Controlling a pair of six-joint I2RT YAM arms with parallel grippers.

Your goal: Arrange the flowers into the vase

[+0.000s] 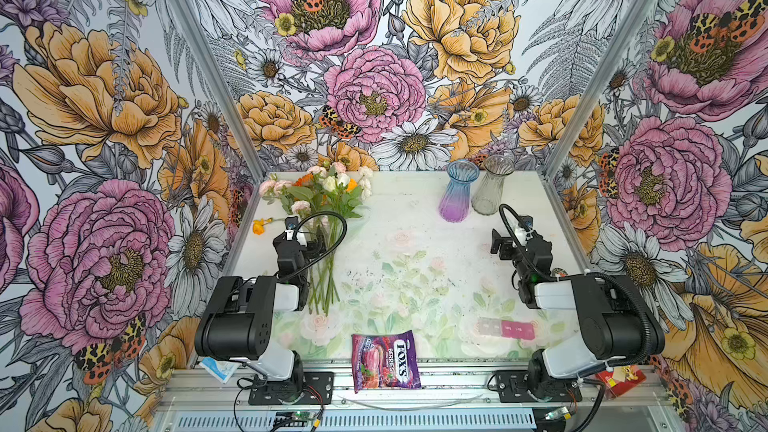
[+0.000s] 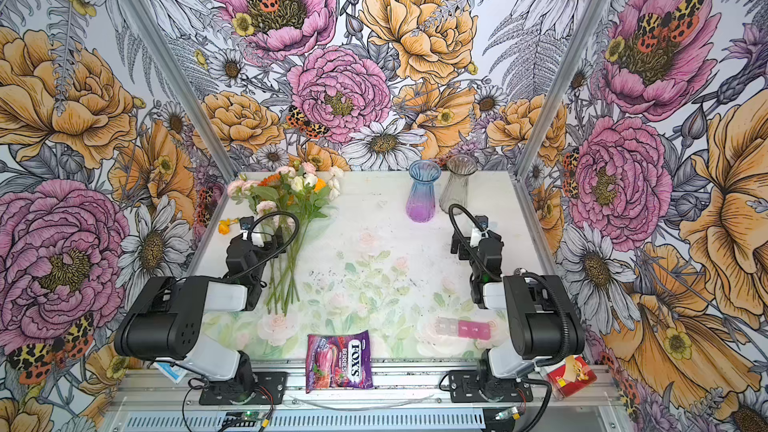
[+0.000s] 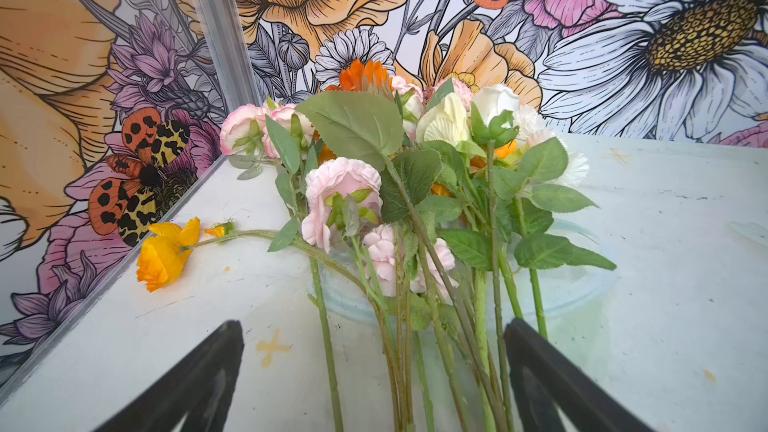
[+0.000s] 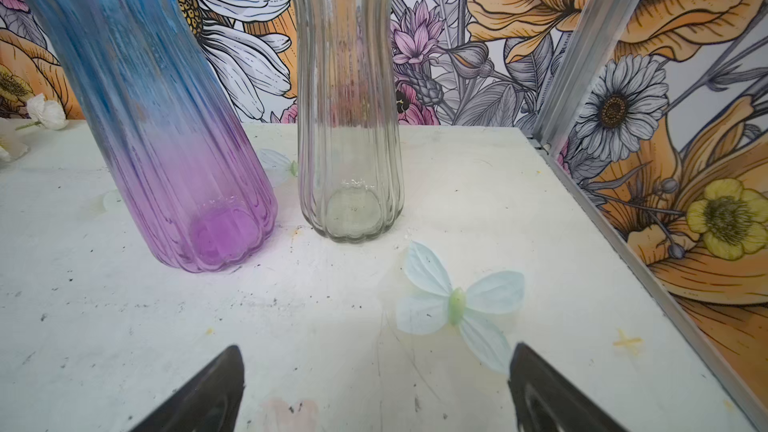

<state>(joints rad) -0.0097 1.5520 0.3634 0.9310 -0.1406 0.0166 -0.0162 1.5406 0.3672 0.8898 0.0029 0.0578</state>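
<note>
though cropped close-up, flowers' stem ends (image 1: 324,293)

A purple bag of Fox's berry sweets (image 1: 384,361) lies at the near edge of a white table (image 1: 415,209) printed with faint roses. A pink-and-clear plastic case (image 1: 507,328) rests to its right. A red carton (image 1: 621,380) and a white-and-blue sachet (image 1: 220,369) flank the metal rail, and bold floral wallpaper (image 1: 83,118) encloses everything.
</note>
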